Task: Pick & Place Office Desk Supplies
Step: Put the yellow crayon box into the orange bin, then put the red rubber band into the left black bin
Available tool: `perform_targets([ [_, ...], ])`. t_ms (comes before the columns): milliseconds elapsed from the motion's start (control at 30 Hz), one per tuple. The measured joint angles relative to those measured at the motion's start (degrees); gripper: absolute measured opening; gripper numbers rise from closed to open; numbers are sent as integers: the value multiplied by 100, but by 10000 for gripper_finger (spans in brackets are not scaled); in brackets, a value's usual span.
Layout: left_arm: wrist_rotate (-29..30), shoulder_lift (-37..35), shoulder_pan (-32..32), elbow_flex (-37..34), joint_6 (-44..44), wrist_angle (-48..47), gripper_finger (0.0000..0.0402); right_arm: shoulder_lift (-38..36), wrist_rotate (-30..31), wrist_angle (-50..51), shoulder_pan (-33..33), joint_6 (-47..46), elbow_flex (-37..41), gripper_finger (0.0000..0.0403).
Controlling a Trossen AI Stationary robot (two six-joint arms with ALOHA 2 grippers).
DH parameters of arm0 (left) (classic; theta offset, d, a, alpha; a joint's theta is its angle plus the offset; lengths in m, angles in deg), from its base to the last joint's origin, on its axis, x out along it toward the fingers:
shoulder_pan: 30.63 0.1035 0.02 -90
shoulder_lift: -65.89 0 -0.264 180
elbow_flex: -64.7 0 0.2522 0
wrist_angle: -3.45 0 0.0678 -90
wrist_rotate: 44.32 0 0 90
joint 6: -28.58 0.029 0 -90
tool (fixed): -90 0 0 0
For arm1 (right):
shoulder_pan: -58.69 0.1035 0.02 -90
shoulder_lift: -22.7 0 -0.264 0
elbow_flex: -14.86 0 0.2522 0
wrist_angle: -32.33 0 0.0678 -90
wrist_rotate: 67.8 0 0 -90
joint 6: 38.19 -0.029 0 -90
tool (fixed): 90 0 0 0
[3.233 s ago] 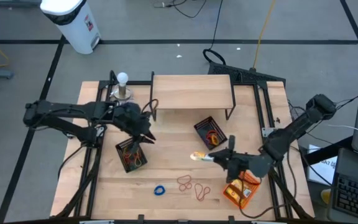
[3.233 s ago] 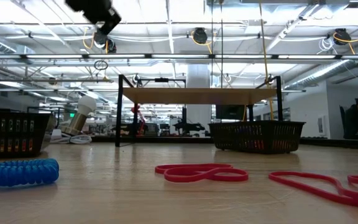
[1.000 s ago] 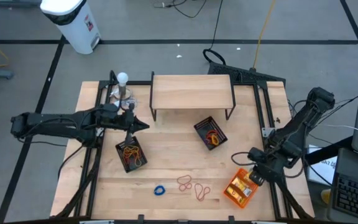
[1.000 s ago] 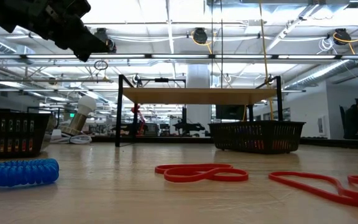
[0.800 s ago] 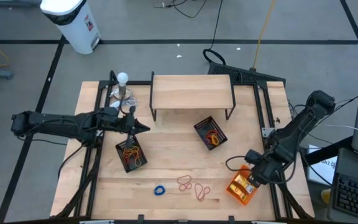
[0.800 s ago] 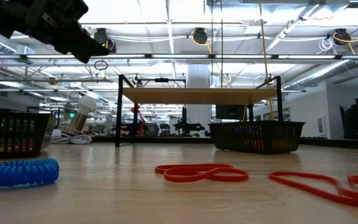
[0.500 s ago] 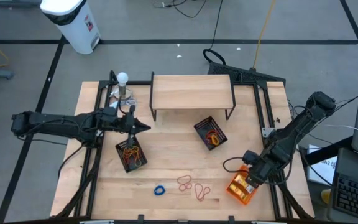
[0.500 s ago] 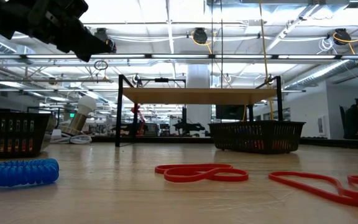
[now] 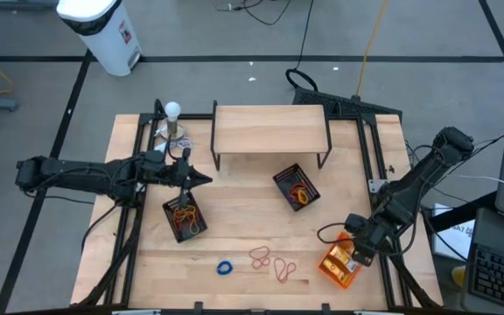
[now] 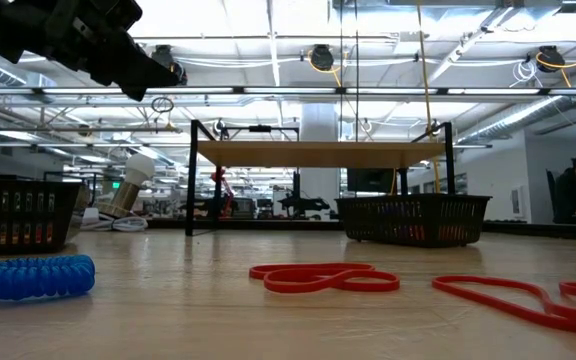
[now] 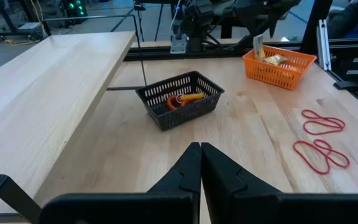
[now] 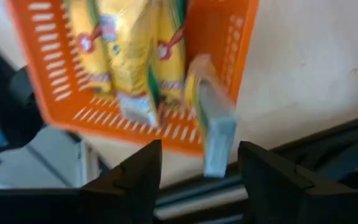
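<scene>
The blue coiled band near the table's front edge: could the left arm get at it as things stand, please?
Probably yes. The blue coiled band lies alone on bare wood, with nothing over it. The left gripper hovers beyond a black mesh tray, jaws shut, so it must pass over that and open first.

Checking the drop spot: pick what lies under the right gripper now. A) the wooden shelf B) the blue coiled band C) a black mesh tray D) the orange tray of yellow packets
D: the right gripper, jaws open, hangs over the orange tray holding yellow packets.
</scene>
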Motion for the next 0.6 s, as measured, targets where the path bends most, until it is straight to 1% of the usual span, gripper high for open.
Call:
perform_targets([
  [100, 0, 0, 0, 0, 0, 2, 10, -324, -19, 32, -78, -12, 0, 211],
  [133, 0, 0, 0, 0, 0, 4, 10, -449, 120, 45, -106, 25, 0, 211],
  [200, 0, 0, 0, 0, 0, 6, 10, -729, 681, 67, -169, 201, 0, 212],
  [267, 0, 0, 0, 0, 0, 8, 10, -1027, 1609, 59, -220, 532, 0, 211],
  [300, 0, 0, 0, 0, 0, 9, 10, -1166, 2245, 32, -238, 747, 0, 209],
  [333, 0, 0, 0, 0, 0, 8, 10, -1296, 2952, -32, -245, 972, 0, 208],
  [400, 0, 0, 0, 0, 1, 11, 10, -1495, 4660, -394, -242, 1498, 12, 205],
  [433, 0, 0, 0, 0, 0, 12, 10, -1579, 5466, -756, -242, 1837, 55, 203],
  [467, 0, 0, 0, 0, -5, 12, 10, -1662, 6076, -1136, -256, 2333, 111, 201],
  [500, 17, 0, 0, 0, -9, 25, 10, -1736, 6427, -1551, -312, 2941, 184, 197],
  [533, 98, 0, 0, 0, -57, 75, 10, -1807, 6506, -2010, -409, 3611, 257, 191],
  [600, 334, -9, -2, 1, -169, 206, 10, -1942, 6145, -2904, -642, 4798, 432, 167],
])
